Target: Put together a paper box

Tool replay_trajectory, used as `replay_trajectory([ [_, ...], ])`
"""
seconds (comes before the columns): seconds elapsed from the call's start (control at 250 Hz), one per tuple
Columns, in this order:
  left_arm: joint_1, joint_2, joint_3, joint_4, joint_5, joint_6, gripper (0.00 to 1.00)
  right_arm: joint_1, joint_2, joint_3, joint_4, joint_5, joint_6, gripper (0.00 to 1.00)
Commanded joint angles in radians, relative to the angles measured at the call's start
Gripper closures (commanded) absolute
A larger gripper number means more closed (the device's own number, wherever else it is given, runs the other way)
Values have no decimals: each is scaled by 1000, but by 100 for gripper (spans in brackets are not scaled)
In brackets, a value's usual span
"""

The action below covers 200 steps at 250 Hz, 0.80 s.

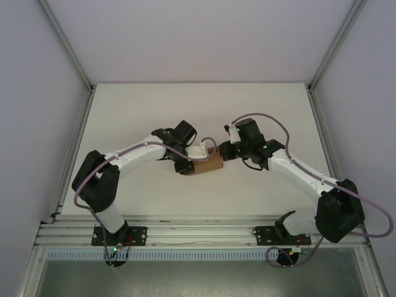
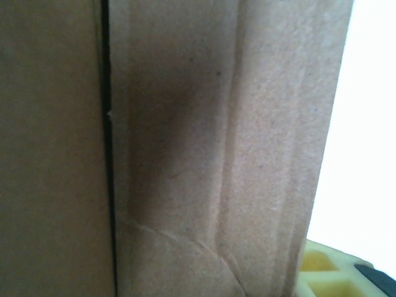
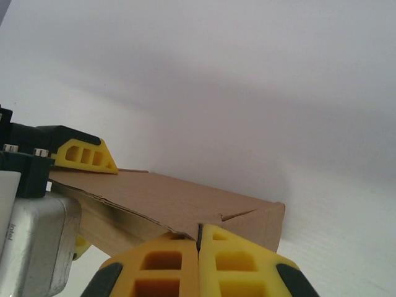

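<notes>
The paper box (image 1: 208, 166) is a small brown kraft box held above the middle of the white table. My left gripper (image 1: 189, 164) grips its left end. In the right wrist view one of the left gripper's yellow fingers (image 3: 86, 156) lies on the box's top panel (image 3: 161, 198). Brown cardboard (image 2: 185, 148) with creases and a dark seam crowds the left wrist view, and a yellow finger (image 2: 322, 272) peeks out at the bottom right. My right gripper (image 1: 224, 153) is at the box's right end. Its yellow fingertips (image 3: 198, 238) are pressed together against the top panel's torn near edge.
The white table (image 1: 185, 111) has bare room all round the box. Grey enclosure walls and aluminium posts (image 1: 68, 55) stand at the left and right. A metal rail (image 1: 198, 235) with the arm bases runs along the near edge.
</notes>
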Motion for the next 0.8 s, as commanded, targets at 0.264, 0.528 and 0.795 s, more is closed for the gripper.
replay_trajectory([
  [0.264, 0, 21, 17, 10, 23, -21, 53, 7, -46, -159, 242, 60, -11, 98],
  [0.528, 1, 19, 3, 21, 27, -33, 53, 6, -85, -379, 522, 114, -4, 97],
  [0.795, 0, 17, 1, 17, 20, -37, 53, 20, -144, -489, 574, 181, -215, 96],
])
